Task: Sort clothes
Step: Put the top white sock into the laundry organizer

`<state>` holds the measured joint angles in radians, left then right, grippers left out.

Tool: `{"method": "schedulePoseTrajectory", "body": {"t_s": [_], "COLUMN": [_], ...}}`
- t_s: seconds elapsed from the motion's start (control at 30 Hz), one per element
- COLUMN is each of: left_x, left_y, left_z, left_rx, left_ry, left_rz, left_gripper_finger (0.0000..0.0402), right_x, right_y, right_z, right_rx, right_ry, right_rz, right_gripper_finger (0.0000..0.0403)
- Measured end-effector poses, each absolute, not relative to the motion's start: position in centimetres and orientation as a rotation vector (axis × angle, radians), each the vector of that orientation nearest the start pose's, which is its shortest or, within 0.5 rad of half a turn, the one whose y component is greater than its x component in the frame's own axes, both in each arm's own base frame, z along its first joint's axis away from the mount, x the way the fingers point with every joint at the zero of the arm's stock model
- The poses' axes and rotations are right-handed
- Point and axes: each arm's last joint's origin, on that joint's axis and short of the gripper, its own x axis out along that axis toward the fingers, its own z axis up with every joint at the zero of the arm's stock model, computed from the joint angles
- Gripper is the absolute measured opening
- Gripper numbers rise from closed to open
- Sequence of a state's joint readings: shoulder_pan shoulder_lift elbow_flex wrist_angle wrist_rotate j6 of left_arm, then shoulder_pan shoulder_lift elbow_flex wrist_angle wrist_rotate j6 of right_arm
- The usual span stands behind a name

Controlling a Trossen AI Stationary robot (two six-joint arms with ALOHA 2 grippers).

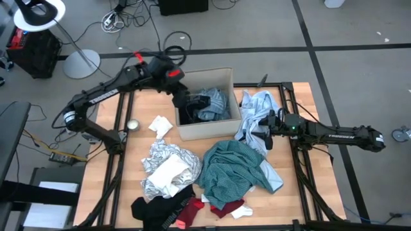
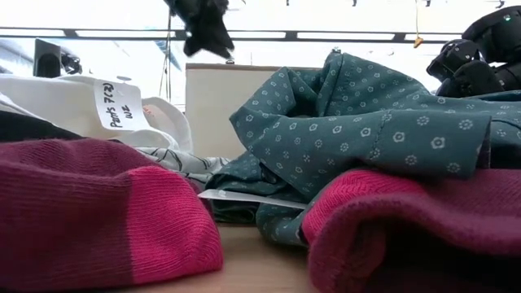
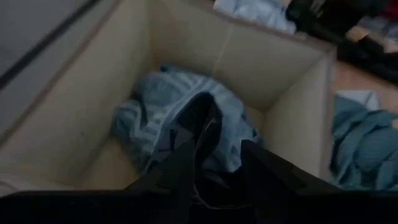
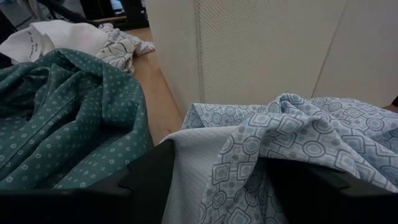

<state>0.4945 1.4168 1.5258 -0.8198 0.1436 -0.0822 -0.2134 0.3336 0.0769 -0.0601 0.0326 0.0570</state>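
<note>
My left gripper hangs over the tan cardboard box, part open and empty above a black garment. This gripper also shows at the top of the low view. A blue striped garment lies in the box. My right gripper is open, low at the box's right. Its fingers stand on either side of a heap of the pale blue patterned garment. A teal dotted garment, a silvery white one, a black one and red-and-white socks lie on the table. My left gripper holds nothing between its two fingers, coming from above and pointing down into the box. The black garment lies below the fingers, on the blue striped garment. My right gripper has the pale blue cloth bulging between its open fingers; I cannot tell whether they touch it.
A small white cloth piece and a small round metal thing lie left of the box. The box wall stands close in front of my right gripper. Bare wood shows at the table's left and far right.
</note>
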Motion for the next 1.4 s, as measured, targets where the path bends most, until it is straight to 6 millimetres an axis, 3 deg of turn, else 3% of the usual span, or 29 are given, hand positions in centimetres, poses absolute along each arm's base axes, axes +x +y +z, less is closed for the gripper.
{"method": "schedulePoseTrajectory", "body": {"t_s": [0.3,0.43,0.53,0.73,1.03,1.2,1.4], "left_x": [20.1,17.7,15.9,14.2,15.1,15.1,15.5], "left_y": [9.5,7.9,7.2,6.5,6.9,7.4,7.9], "left_z": [41.4,40.5,38.2,31.1,22.0,18.4,14.6], "left_rx": [-0.258,-0.265,-0.331,-0.5,-0.615,-0.656,-0.662], "left_ry": [0.703,0.688,0.702,0.729,0.796,0.839,0.849], "left_rz": [0.566,0.662,0.708,0.788,0.846,0.955,0.967], "left_gripper_finger": [0.0137,0.0137,0.0137,0.0137,0.0137,0.0137,0.0137], "right_x": [11.2,11.2,11.2,11.2,11.2,11.2,11.2], "right_y": [-2.5,-2.5,-2.5,-2.5,-2.5,-2.5,-2.5], "right_z": [15.6,15.6,15.6,15.6,15.6,15.6,15.7], "right_rx": [0.084,0.085,0.084,0.084,0.084,0.084,0.084], "right_ry": [0.307,0.304,0.302,0.302,0.302,0.303,0.294], "right_rz": [-0.253,-0.253,-0.253,-0.253,-0.253,-0.253,-0.252], "right_gripper_finger": [0.0254,0.0254,0.0254,0.0254,0.0254,0.0254,0.0254]}}
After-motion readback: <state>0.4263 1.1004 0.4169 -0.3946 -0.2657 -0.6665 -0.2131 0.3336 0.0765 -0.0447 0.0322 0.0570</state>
